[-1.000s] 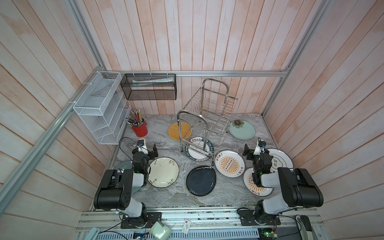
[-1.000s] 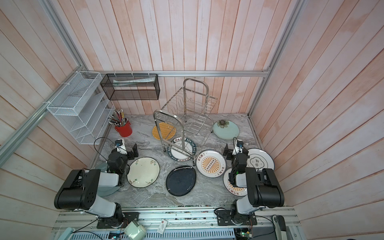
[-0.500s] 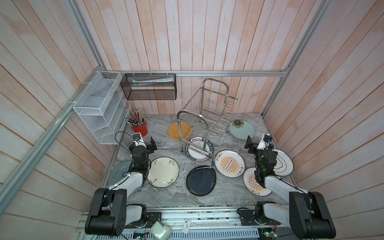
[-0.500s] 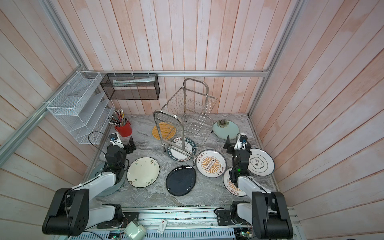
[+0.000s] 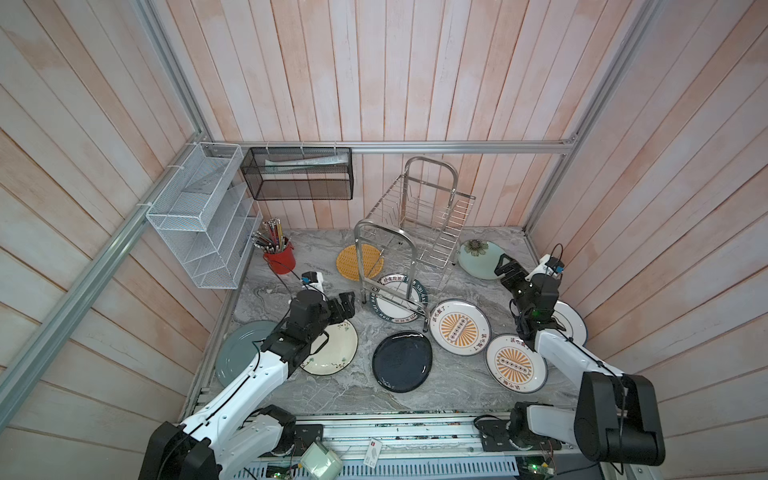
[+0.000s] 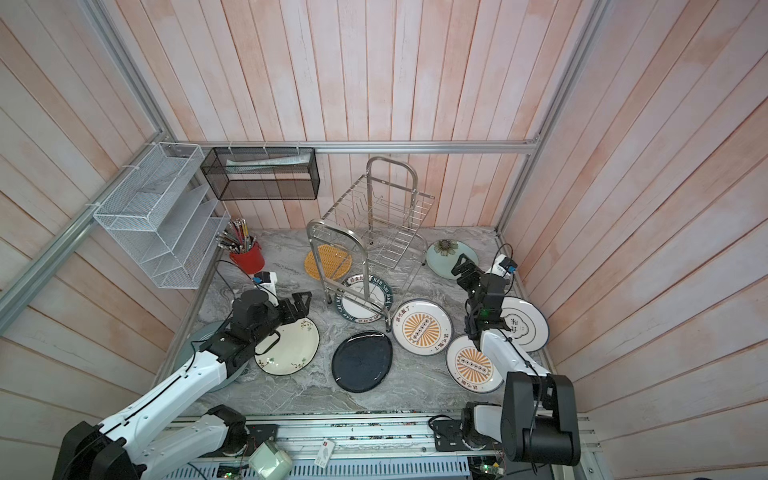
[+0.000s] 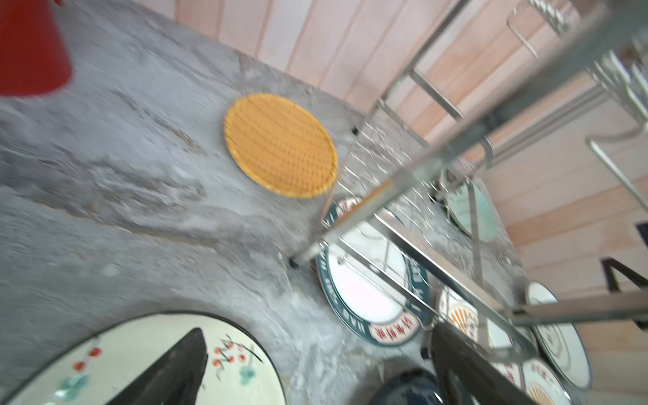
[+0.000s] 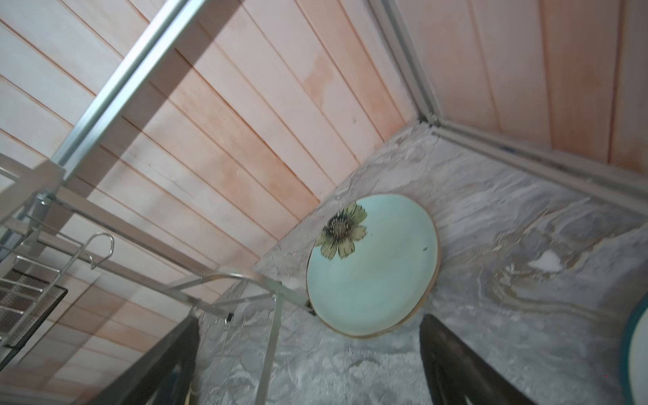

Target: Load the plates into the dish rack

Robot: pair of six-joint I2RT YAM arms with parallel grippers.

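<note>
Left end effector (image 5: pixel 347 303), jaws apart, hovers near cream floral plate (image 5: pixel 336 353).

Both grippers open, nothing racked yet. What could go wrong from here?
1. The green-lettered plate lies under the front frame of the dish rack; dragging it out may shift or tip the rack.
2. The mint plate lies flat close by the rack; the right gripper, reaching for its rim, could snag the wires.

The dish rack (image 5: pixel 414 266) stands on the table (image 5: pixel 316 286), centre back. A woven mat lies left of it, a plate (image 5: pixel 478 259) right of it, and another plate (image 5: pixel 395 307) seemingly under its near end. Six plates (image 5: pixel 402 361) spread across the front. A pencil cup (image 5: pixel 280 259) stands back left.
</note>
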